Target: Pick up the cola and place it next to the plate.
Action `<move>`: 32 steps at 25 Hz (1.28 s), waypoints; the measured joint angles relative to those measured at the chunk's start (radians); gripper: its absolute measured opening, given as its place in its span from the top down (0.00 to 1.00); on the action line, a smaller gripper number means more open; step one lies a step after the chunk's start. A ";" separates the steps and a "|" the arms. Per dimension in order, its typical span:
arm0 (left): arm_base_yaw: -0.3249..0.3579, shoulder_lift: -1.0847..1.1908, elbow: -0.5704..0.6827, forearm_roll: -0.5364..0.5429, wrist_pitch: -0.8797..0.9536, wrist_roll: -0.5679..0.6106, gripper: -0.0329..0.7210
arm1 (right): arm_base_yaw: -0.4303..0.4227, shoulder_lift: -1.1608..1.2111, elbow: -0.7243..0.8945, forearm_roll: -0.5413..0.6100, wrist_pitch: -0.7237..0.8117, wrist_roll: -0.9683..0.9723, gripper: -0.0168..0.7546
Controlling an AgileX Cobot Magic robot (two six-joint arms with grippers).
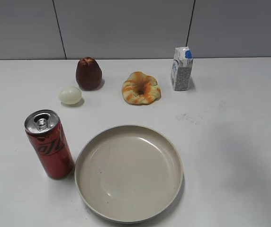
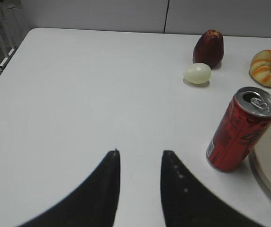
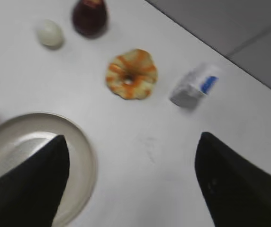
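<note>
The cola [image 1: 49, 146], a tall slim red can with a silver pull-tab top, stands upright on the white table, close beside the left rim of the beige plate [image 1: 173, 156]. It also shows in the left wrist view [image 2: 239, 130], next to the plate's edge [image 2: 268, 175]. My left gripper [image 2: 140, 153] is open and empty, above bare table to the left of the can. My right gripper [image 3: 133, 142] is wide open and empty, above the table just right of the plate [image 3: 85, 156]. Neither gripper shows in the exterior view.
Behind the plate are a dark red fruit [image 1: 88, 73], a pale egg-shaped thing [image 1: 69, 95], an orange-and-cream ring-shaped pastry [image 1: 140, 88] and a small white-and-blue carton [image 1: 181, 69]. A grey wall runs along the back. The table's left edge [image 2: 3, 75] shows in the left wrist view.
</note>
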 joint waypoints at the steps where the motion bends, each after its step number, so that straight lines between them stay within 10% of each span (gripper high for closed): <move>1: 0.000 0.000 0.000 0.000 0.000 0.000 0.64 | -0.032 -0.039 0.049 -0.012 0.002 0.016 0.17; 18: 0.000 0.000 0.000 0.000 0.000 0.000 0.64 | -0.146 -0.951 1.138 0.113 -0.074 -0.026 0.21; 32: 0.000 0.000 0.000 0.000 0.000 0.000 0.64 | -0.146 -1.201 1.317 0.177 -0.154 -0.076 0.21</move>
